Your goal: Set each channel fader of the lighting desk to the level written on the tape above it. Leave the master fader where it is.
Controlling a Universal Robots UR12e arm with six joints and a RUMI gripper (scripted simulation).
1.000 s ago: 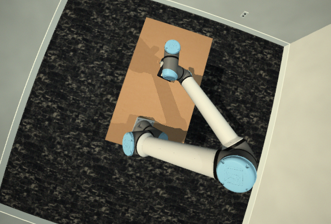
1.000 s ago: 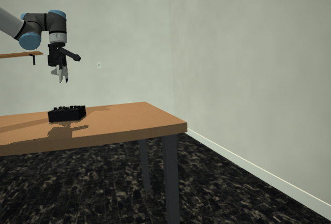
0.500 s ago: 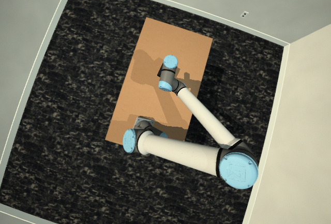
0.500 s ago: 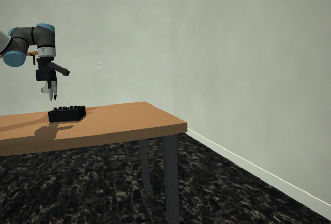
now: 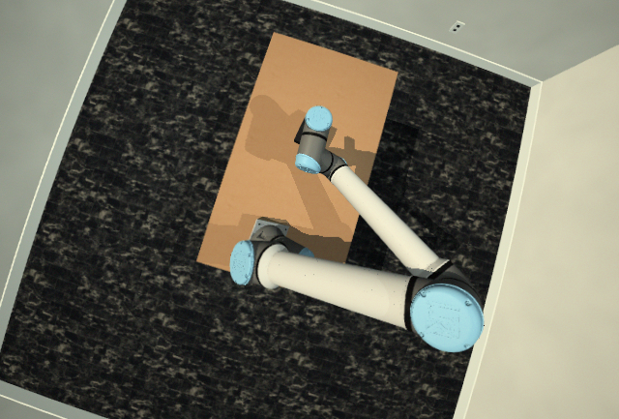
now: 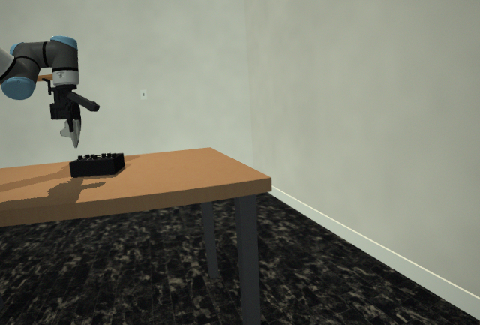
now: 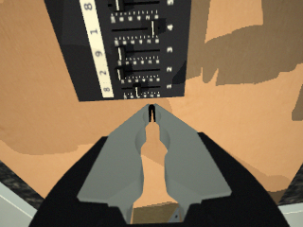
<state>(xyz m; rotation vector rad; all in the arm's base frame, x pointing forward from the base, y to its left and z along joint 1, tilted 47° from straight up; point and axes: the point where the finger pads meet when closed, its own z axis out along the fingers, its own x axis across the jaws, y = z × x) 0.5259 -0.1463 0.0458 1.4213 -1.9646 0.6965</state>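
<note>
The black lighting desk [image 6: 97,164] [image 7: 142,57] lies on the wooden table [image 6: 174,176] [image 5: 325,69]. In the wrist view a white tape strip [image 7: 97,52] runs along its left side with the digits 8, 2, 9, 1, 8 from near to far, and channel numbers 1 to 4 run along its right side. The nearest fader cap [image 7: 136,90] sits mid-slot, and the fourth channel's cap [image 7: 153,28] sits far right. My gripper [image 7: 151,105] [image 6: 74,142] is shut and empty. It hangs above the desk's near end, clear of it. In the overhead view the wrist hides the desk.
The arm's base [image 5: 272,231] is bolted at the table's near edge, and the elbow [image 5: 445,312] reaches out over the dark floor. Walls stand behind and to the right of the table. A small wooden shelf [image 6: 44,77] shows behind the wrist.
</note>
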